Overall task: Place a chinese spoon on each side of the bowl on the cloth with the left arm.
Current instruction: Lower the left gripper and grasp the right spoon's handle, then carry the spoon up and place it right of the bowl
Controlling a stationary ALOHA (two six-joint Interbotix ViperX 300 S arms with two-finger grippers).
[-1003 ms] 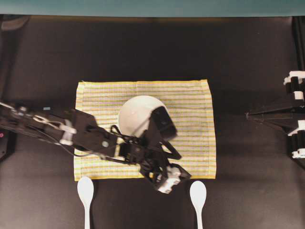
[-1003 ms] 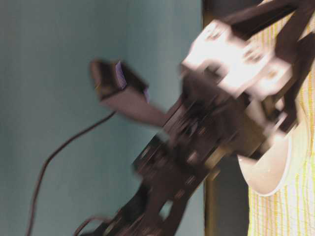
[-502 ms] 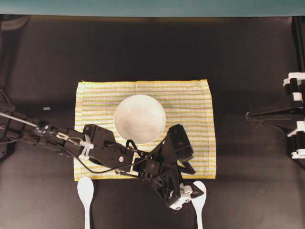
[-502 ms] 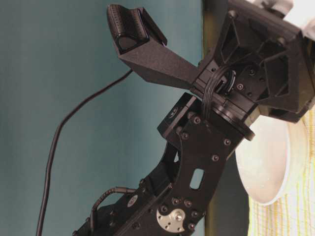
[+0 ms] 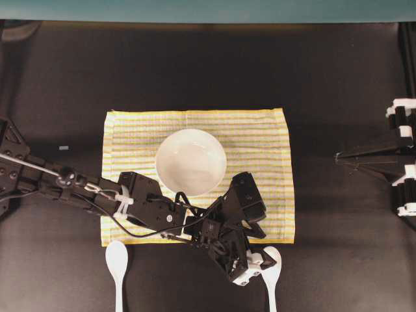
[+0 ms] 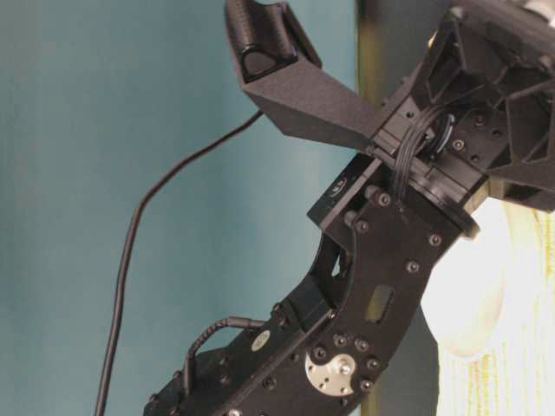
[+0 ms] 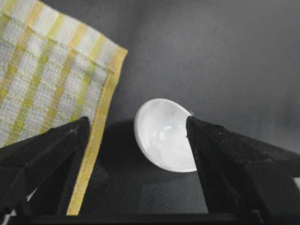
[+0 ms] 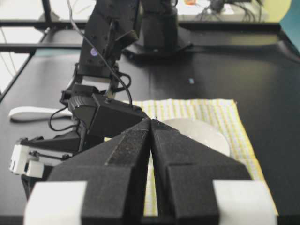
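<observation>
Overhead, your left arm [image 5: 130, 201] reaches from the left edge across the near left part of the cloth [image 5: 260, 140], and its gripper [image 5: 257, 265] sits just past the cloth's near edge, over the bowl end of the right-hand spoon [image 5: 271, 279]. From the left wrist camera you see the two black fingers [image 7: 51, 154] spread apart, one to each side of that spoon's white bowl end [image 7: 164, 136]; whether either finger touches it you cannot tell, so read the tool as released, not grasping. In that view the cloth's yellow-bordered corner [image 7: 101, 108] lies just beside the spoon, on the side of the left-hand finger, and the spoon rests on the dark table [image 7: 225, 56], off the cloth. The second spoon [image 5: 117, 263] lies on the table just off the cloth's near left corner, well apart from the first, its handle running toward the near edge. The bowl [image 5: 191, 162] stands on the cloth, a little left of its middle, apart from both spoons and from the gripper. In the table-level view the left arm's black links [image 6: 364, 312] cover only the upper edge of the bowl [image 6: 468, 303]. Your right gripper [image 8: 151, 140] is parked at the right edge of the table, clenched with its jaws pressed together on nothing, facing the cloth [image 8: 220, 112] and the bowl [image 8: 197, 133].
</observation>
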